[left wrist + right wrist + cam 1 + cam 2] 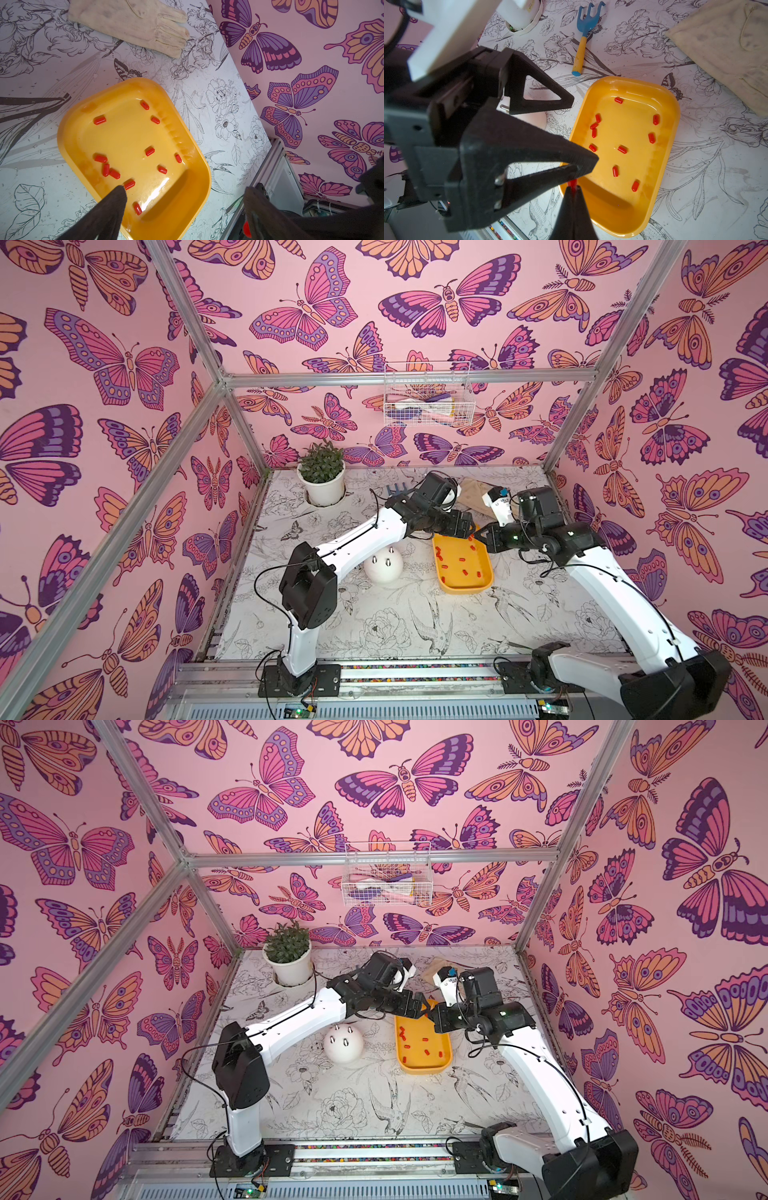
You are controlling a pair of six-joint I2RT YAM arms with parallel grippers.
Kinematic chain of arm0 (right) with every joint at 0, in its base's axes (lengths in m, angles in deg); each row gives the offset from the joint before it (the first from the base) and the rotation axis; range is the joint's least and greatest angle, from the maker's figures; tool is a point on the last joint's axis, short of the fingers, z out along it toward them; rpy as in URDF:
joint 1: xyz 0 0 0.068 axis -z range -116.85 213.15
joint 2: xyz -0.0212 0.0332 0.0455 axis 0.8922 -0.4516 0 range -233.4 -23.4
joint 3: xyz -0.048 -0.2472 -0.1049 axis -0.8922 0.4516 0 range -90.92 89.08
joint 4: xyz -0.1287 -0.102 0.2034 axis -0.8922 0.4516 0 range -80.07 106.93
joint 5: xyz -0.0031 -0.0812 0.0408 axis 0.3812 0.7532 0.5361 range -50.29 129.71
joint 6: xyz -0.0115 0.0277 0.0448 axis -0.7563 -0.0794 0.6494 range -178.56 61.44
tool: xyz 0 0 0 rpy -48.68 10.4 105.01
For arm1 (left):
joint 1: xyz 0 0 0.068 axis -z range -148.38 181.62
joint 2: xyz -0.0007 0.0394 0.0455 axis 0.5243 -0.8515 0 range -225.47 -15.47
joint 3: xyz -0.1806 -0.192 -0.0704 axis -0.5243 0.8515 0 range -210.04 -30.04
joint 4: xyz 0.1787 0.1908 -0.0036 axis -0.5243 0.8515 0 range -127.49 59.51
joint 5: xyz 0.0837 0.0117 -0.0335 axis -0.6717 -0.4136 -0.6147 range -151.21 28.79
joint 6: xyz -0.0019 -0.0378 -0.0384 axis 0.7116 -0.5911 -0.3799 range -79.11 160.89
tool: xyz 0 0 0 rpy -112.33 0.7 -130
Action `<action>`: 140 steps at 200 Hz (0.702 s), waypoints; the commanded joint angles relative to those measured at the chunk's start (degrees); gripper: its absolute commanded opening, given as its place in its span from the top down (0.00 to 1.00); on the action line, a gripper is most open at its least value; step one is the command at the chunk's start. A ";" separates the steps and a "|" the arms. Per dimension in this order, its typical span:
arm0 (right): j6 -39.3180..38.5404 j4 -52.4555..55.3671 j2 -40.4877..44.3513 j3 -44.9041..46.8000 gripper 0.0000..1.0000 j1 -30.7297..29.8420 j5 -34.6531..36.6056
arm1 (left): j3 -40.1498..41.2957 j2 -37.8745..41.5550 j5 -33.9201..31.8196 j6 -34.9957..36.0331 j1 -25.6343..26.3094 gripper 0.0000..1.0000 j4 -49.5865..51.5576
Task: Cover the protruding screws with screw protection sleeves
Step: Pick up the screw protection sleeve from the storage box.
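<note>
Over the far end of the yellow tray (461,588), your two arms meet nearly tip to tip in both top views. The R gripper (573,188) has its fingers pressed together on one red sleeve (572,182). In the R wrist view it's pinched at the very tips, by the tray's edge. The L gripper (583,132) has its fingers spread wide w/ nothing between them. One L finger (529,158) sits right next to the held sleeve, but you can't tell if they touch.

The other screw protection sleeves (150,151) lie loose on the tray floor, scattered, w/ three bunched together near one long side.

The white dome (384,572) sits on the table (374,635) near the tray, on the L arm's side, just on the near side of the L forearm. The protruding screws (388,561) stand up from its top, bare metal showing.

Misc. on the table:
- A beige glove (133,22) lies beyond the tray's far end.
- A blue rake (583,31) w/ a yellow handle lies near it.
- A plant pot (322,485) stands at the far L corner.
</note>
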 commanded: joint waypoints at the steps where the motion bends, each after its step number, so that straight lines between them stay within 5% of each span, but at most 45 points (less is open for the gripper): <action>1: -0.84 -0.87 1.04 -2.11 0.97 0.07 -0.24 | 0.64 -0.53 -0.50 1.11 0.41 0.10 1.85; 140: -0.86 -1.11 1.07 -2.05 0.98 0.07 -0.33 | 1.00 -0.66 -0.40 0.94 0.68 0.12 1.88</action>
